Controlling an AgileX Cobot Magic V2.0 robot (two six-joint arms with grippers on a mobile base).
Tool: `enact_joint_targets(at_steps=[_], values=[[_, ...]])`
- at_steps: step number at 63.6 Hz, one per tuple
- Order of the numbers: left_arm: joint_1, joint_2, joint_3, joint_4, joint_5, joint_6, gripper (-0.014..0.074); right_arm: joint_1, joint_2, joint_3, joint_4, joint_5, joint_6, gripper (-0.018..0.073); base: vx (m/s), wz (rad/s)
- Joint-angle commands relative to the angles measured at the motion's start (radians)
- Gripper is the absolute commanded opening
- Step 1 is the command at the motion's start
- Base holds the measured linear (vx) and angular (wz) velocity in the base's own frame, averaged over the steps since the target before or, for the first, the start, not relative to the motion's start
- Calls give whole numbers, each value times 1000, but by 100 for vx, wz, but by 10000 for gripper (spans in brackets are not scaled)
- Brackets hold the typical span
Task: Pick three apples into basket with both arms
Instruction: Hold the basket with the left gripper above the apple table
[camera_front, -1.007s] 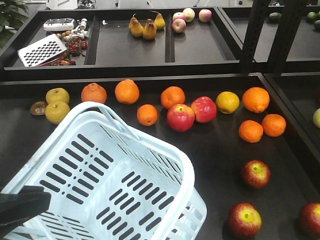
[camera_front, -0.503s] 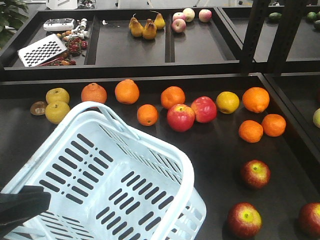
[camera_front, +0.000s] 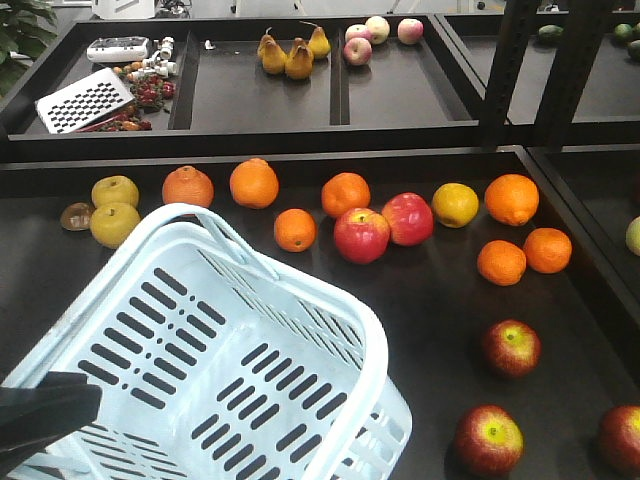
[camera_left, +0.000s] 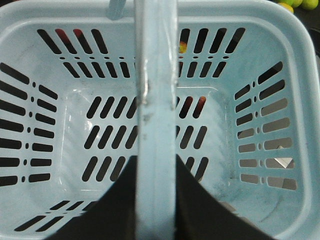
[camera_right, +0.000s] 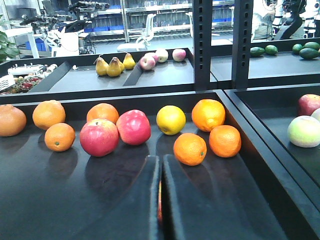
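The basket (camera_front: 370, 350), pale blue-white plastic with slotted sides and bottom, fills the near left of the table. It sits tilted and has nothing inside. One hoop handle (camera_left: 156, 90) runs straight down the left wrist view, and the left gripper (camera_left: 155, 160) is clamped on it, one black finger on each side. Part of the left arm (camera_front: 45, 412) shows over the basket's near left rim.

Three dark red apples with yellow-green patches lie on the near right of the table, apart from one another. One apple (camera_front: 511, 347) lies farthest, a second apple (camera_front: 489, 439) lies nearer, and a third apple (camera_front: 622, 438) is cut off by the right edge.

The right gripper (camera_right: 160, 165) has its jaws drawn together to a thin slit, with nothing held.
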Motion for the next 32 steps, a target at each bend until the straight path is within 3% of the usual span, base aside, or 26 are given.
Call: enact_joint_targets(at_steps=[1,12,21,32], values=[[-3,-2,-28,-50,-72,-7,-6,-6,-12,13,-4,-77,0,-1,0,0],[-3,-2,-28,-108,-84,-5,-6,-6,-12,13,-4,-77,0,-1,0,0],[-3,42,-38,-108,-92,14,-6,-6,-12,13,-4,-77,0,-1,0,0],[-3,198,-117,-108,-92,154,-6,-6,-12,13,-4,-77,0,-1,0,0]])
